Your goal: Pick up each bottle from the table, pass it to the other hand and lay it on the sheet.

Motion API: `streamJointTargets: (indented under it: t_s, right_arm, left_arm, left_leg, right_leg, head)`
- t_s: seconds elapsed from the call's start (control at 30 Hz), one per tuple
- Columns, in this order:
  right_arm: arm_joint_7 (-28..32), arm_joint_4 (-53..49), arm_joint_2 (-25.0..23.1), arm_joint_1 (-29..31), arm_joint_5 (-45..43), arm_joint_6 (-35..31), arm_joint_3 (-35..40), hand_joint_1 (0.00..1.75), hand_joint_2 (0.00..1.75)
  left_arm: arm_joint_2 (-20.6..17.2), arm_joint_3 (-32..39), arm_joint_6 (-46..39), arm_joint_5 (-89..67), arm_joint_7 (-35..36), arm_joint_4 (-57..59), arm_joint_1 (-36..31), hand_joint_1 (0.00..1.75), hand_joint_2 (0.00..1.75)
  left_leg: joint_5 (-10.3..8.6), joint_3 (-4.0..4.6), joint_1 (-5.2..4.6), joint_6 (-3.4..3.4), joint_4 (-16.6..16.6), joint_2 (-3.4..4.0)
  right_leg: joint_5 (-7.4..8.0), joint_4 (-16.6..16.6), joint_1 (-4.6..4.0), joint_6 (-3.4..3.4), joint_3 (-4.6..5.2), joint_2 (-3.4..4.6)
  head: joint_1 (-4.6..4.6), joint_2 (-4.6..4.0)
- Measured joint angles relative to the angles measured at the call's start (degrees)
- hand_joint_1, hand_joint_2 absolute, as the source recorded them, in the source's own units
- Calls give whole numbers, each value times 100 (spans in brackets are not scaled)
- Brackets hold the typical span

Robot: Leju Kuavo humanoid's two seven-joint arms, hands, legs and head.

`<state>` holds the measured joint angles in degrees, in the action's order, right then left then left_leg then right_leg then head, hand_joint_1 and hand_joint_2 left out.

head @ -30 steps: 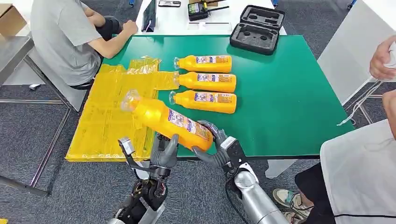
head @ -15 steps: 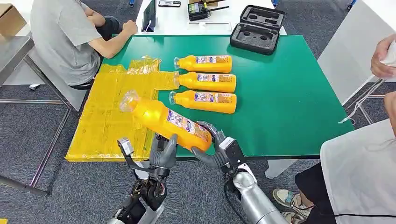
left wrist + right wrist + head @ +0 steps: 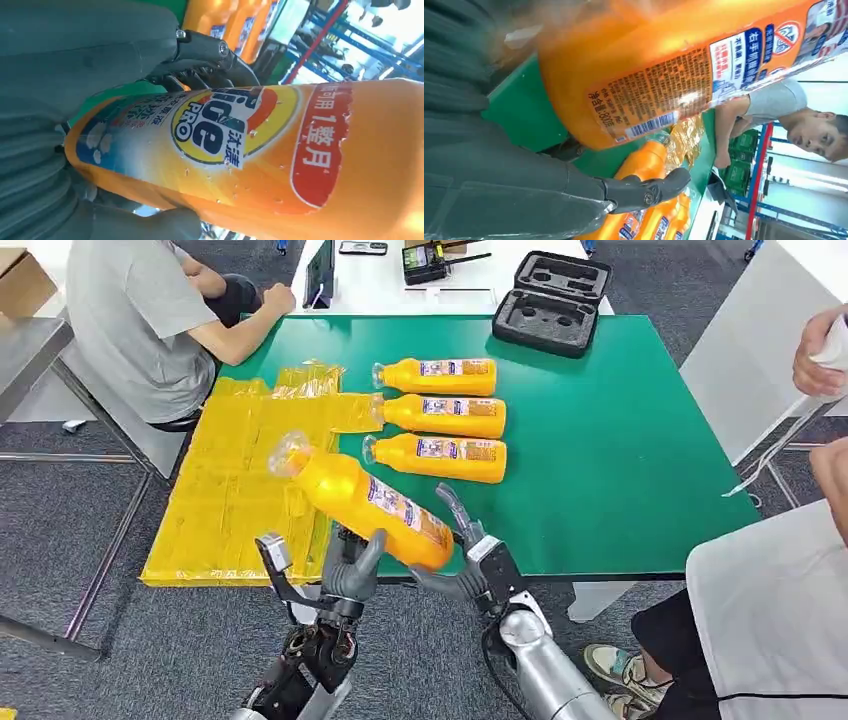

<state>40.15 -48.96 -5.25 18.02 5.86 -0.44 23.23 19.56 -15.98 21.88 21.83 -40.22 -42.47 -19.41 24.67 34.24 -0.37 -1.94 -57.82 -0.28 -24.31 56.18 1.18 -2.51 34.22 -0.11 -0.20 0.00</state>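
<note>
Head view: a green table [image 3: 620,450] fills the middle of the frame, and a crinkled yellow sheet [image 3: 225,500] covers its left part down to the near edge. At upper left a person in a grey shirt [image 3: 135,315] sits with a forearm on the table's far corner. A black foam-lined case [image 3: 552,302] lies open at the top edge, right of centre. Three orange bottles [image 3: 445,417] lie side by side in the upper middle, caps pointing left, the top two caps reaching the sheet's edge. A fourth, the held bottle [image 3: 365,500], is tilted in the lower middle, cap up and to the left over the sheet. The left hand [image 3: 345,575] grips its lower body from beneath, fingers curled up around it. The right hand [image 3: 465,560], lower centre, sits at the bottle's base with fingers spread apart, one raised clear beside it; whether the palm touches it I cannot tell.
</note>
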Motion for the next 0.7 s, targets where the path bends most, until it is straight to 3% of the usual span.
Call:
streamJointTargets:
  t_s: [0.33,0.47,0.7]
  right_arm:
    - [0,0,22,-39,-31,-39,-28,0,175]
    - [0,-7,33,-114,-28,-140,-74,0,175]
    - [0,-122,44,-314,-39,-175,-236,0,175]
  left_arm:
    - [0,52,-326,-348,0,-109,18,175,175]
    - [-4,83,-1624,-1430,0,-483,68,168,175]
    - [-83,48,-3033,-2324,0,-1119,188,157,175]
  left_leg:
    - [0,0,0,0,0,1]
    - [0,0,0,0,0,1]
    - [0,0,0,0,0,1]
  right_leg:
    - [0,0,0,0,0,0]
    - [0,0,0,0,0,0]
    - [0,0,0,0,0,0]
  head:
    - [0,0]
    - [0,0]
    - [2,0]
